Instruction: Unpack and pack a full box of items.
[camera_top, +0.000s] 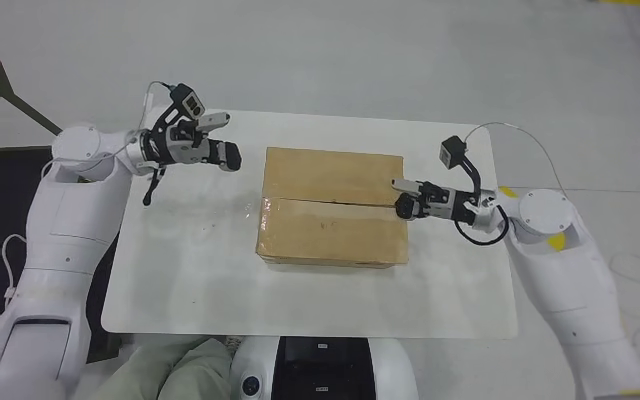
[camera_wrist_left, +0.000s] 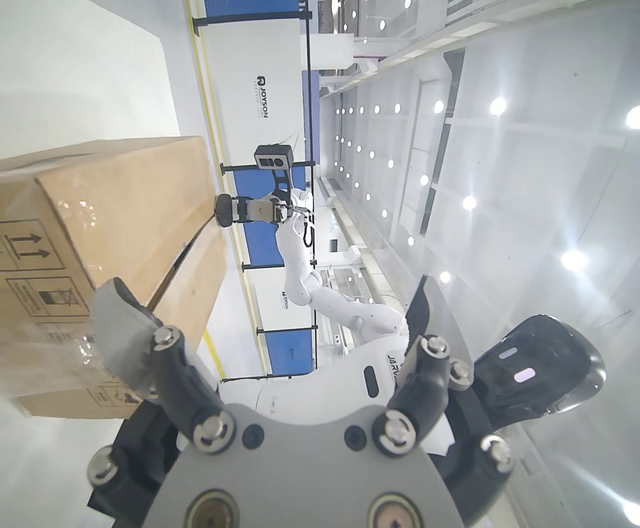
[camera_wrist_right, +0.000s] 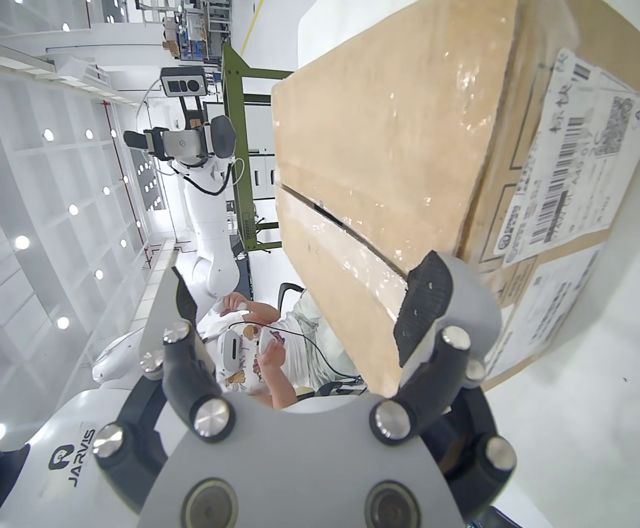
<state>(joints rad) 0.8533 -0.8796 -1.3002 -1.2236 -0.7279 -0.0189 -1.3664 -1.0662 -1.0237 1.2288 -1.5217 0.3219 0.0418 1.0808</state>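
we see the right gripper (camera_top: 400, 196) with fingers apart, the shut box (camera_top: 333, 205) just at their tips. the left gripper (camera_top: 224, 138) has fingers apart too, box well ahead.

- I see the box (camera_top: 333, 205) in plain tan cardboard, with glossy clear tape along its seam.
- Its end label (camera_wrist_right: 565, 165) is white with black barcodes and print.
- The bench (camera_top: 180, 280) is white.
- The right arm's jaws carry a black dotted pad (camera_wrist_right: 425, 305) on pale grey.
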